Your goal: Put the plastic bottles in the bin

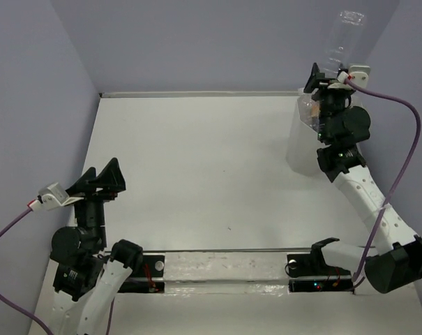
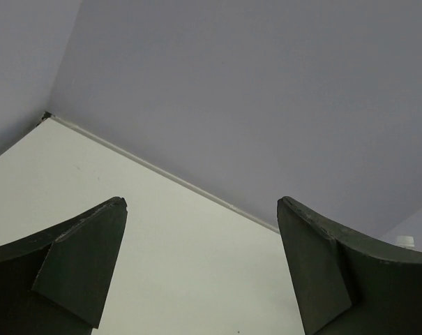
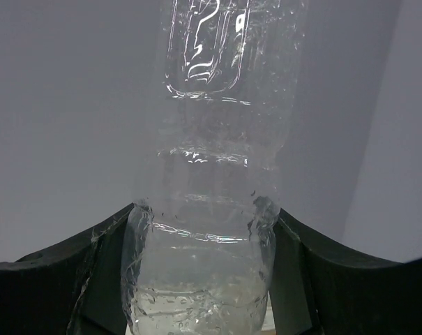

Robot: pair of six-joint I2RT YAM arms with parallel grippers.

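One clear crinkled bottle [image 1: 344, 38] is held clamped at its lower end between the fingers of the right gripper [image 1: 331, 75], raised above the translucent bin [image 1: 298, 143] at the far right corner of the table [image 1: 211, 160]. The left gripper [image 1: 102, 178] is seen spread wide, gripping nothing, by the table's near left edge.
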